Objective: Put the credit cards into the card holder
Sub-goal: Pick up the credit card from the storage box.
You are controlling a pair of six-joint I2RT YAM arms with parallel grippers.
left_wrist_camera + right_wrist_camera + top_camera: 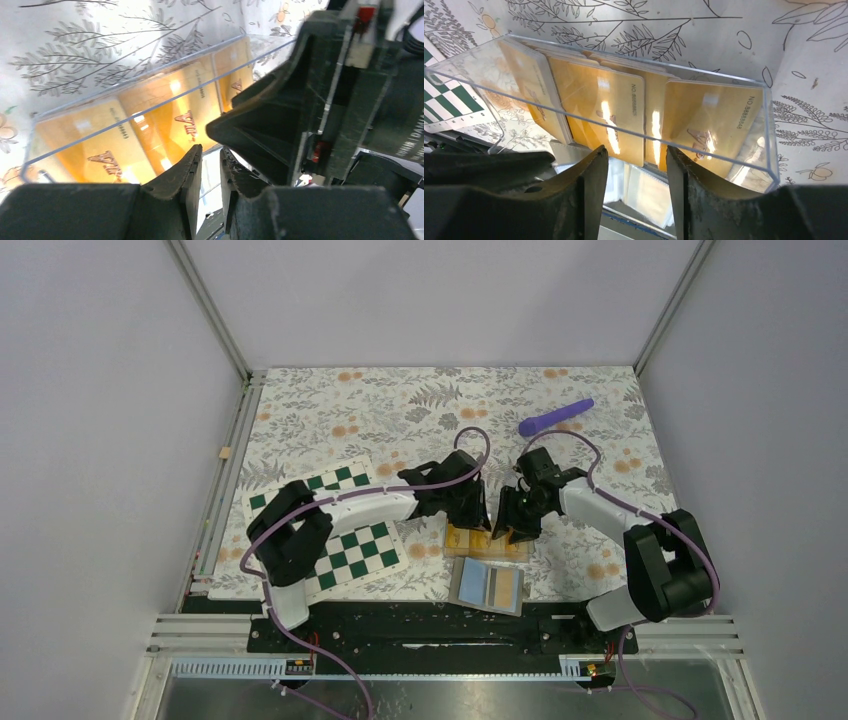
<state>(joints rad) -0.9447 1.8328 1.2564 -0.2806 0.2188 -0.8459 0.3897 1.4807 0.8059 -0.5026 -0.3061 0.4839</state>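
Credit cards [594, 105]: orange-yellow, standing overlapped inside clear box [459, 75] at counter [400, 410] centre; count unclear, glare blurs print. Card holder [487, 586]: just nearer arm bases, apart from box; pockets hard to make out. Left gripper [210, 162]: jaws at narrow gap beside box wall, nothing seen between. Right gripper [637, 165]: jaws moderately apart, one card's lower edge in gap, contact uncertain.

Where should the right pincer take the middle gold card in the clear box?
By its free edge, coming in from the box's open side. The card pokes past the clear box rim, its faces flanked by other cards; the right pincer faces that edge.
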